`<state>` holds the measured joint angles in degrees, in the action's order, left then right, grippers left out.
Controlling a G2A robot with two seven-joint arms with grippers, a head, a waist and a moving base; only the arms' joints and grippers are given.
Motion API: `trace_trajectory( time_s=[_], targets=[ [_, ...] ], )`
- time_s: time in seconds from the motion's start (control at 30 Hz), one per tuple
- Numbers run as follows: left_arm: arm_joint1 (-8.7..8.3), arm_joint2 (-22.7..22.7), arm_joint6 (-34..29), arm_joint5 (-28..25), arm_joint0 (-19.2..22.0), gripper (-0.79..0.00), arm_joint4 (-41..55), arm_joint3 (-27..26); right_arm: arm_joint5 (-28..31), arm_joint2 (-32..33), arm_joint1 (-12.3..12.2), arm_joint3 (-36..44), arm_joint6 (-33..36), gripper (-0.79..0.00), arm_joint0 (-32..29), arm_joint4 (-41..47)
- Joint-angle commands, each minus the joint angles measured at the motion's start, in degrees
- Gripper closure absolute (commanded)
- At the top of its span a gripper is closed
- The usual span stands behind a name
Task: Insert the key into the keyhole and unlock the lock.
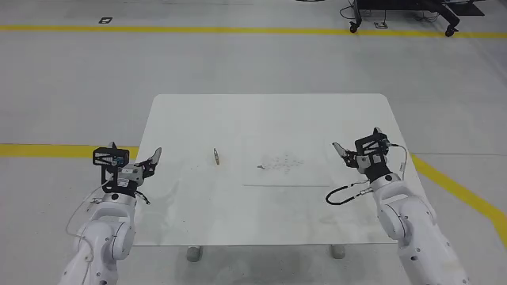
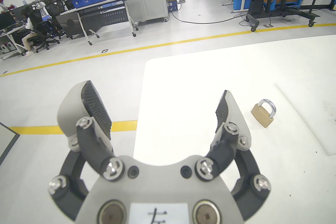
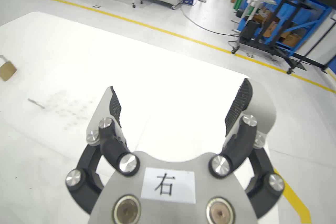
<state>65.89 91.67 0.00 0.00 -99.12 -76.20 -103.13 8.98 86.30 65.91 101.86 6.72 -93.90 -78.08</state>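
1. The left claw point(image 1: 135, 158) point(image 2: 157, 93) hangs at the left edge of the white bench point(image 1: 269, 119). Its fingers are spread wide, with nothing between the ribbed pads point(image 2: 93, 104). In its own wrist view one finger stands over the floor point(image 2: 52, 93) and the other over the bench top.

2. The padlock point(image 1: 215, 156) point(image 2: 263, 114) point(image 3: 6, 70) lies on the bare bench, left of the middle and well apart from both claws. It has a brass body and a silver shackle. It rests near the left border of a thin pale sheet point(image 1: 301, 176) but does not touch it.

3. The pale sheet lies flat on the middle of the bench. It carries a patch of grey smudges point(image 1: 279, 161) point(image 3: 68, 109). At the edge of the patch nearest the padlock lies a thin grey sliver point(image 3: 36, 103), too small to make out what it is.

4. The right claw point(image 1: 360, 149) point(image 3: 178, 87) hangs over the right part of the bench, close to its right edge. Its fingers are also spread wide and grip nothing. In its wrist view the bare bench top shows between the ribbed pads point(image 3: 237, 104), and the outer finger stands by the bench's far right corner. The sheet lies between this claw and the padlock.
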Motion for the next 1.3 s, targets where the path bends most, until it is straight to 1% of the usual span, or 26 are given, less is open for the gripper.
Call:
trace_trajectory(
  time_s=[0.0,0.1,0.17,0.7,0.73,0.8,0.87,0.93,1.13,1.2,1.23,1.27],
  targets=[
    [0.00,0.0,0.0,0.0,0.0,-0.785,0.0,0.0,2.5,-2.9,0.1,-0.9,2.4,-0.785,2.8,-1.4],
    [0.00,0.0,0.0,0.0,0.0,-0.785,0.0,0.0,5.6,-7.9,0.6,-2.7,5.6,-0.785,6.9,-2.2],
    [0.00,0.0,0.0,0.0,0.0,-0.785,0.0,0.0,7.2,-9.8,0.9,-4.0,8.0,-0.785,8.6,1.0],
    [0.00,0.0,0.0,0.0,0.0,-0.785,0.0,0.0,7.7,-10.1,1.0,-4.3,7.9,-0.785,8.4,1.3],
    [0.00,0.0,0.0,0.0,0.0,-0.785,0.0,0.0,9.5,-10.6,0.9,-4.6,8.0,-0.785,8.6,1.5],
    [0.00,0.0,0.0,0.0,0.0,-0.785,0.0,0.0,16.6,-12.1,0.8,-6.6,7.1,-0.785,10.9,0.8],
    [0.00,0.0,0.0,0.0,0.0,-0.785,0.0,0.0,21.4,-14.6,0.9,-9.1,7.9,-0.785,14.2,-1.3],
    [0.00,0.0,0.0,0.0,0.0,-0.785,0.0,0.0,26.8,-17.7,1.1,-11.8,6.1,-0.785,17.7,-2.6],
    [0.00,0.0,0.0,0.0,0.0,-0.785,0.0,0.0,36.6,-25.4,2.1,-20.5,3.4,-0.785,27.1,-7.7],
    [0.00,0.0,0.0,0.0,0.0,-0.785,0.0,0.0,39.4,-27.3,2.4,-23.7,2.4,-0.785,29.8,-8.2],
    [0.00,0.0,0.0,0.0,0.0,-0.785,0.0,0.0,40.2,-28.1,2.6,-25.3,2.4,-0.760,31.1,-7.9],
    [0.00,0.0,0.0,0.0,0.0,-0.785,0.0,0.0,40.7,-29.0,2.9,-26.9,3.0,-0.705,32.3,-7.8]
  ],
)
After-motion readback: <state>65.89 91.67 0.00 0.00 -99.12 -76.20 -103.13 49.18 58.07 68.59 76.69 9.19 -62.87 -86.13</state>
